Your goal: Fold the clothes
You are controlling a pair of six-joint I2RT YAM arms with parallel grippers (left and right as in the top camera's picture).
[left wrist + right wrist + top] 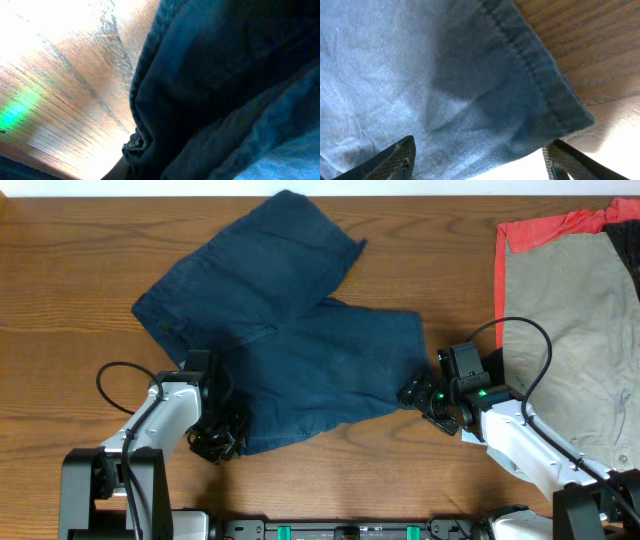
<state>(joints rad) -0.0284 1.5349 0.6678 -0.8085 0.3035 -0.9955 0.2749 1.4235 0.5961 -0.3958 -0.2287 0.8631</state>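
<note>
Closest, the clothes (445, 75) are laid spread on the table (60, 280), left of centre. Their right hem corner is straddled by the wide-spread right gripper (477, 155), presumably readied for pinching; the left gripper (215, 442), crowded by cloth, cannot be judged.

The dark navy clothes (300, 350) lie spread out flat, wrinkled, with legs splayed apart.

The overhead view is evenly bright and sharp with only soft shadows, while the 2 wrist views are close and blurred, the clothes (225, 75) dim and out of focus, and glare bleaches the table (30, 30) white.
</note>
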